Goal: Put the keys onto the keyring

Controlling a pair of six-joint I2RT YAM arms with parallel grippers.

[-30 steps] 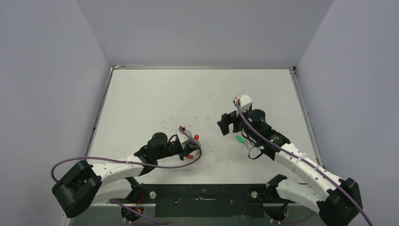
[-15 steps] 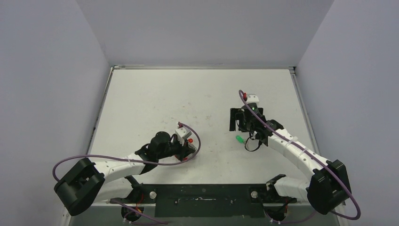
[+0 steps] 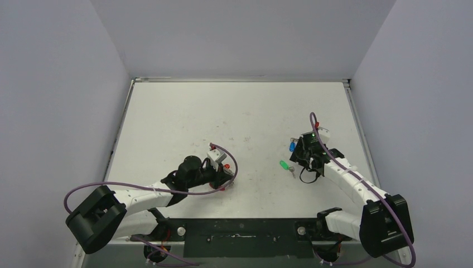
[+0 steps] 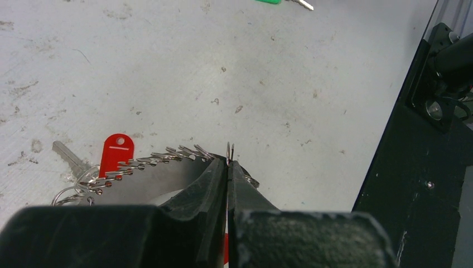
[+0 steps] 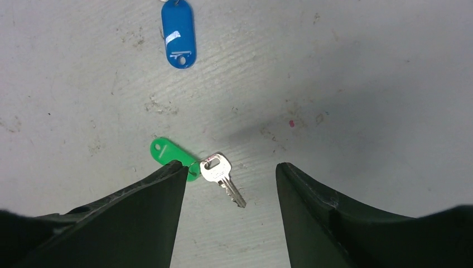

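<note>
While the left hand (image 4: 228, 165) pinches the keyring (image 4: 167, 154), the right hand (image 5: 231, 167) hangs open astride the green key (image 5: 218, 170) on the desk (image 5: 362, 84); next it likely needs a precise pinch.

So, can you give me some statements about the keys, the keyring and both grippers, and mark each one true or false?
1. The left gripper is shut on the wire of the keyring. True.
2. The right gripper is holding the green key. False: its jaws stand open on either side of the key, which lies on the table.
3. The blue key already hangs on the keyring. False: it lies on the table near the green key, away from the keyring.
4. A red tag lies next to the keyring. True.
</note>
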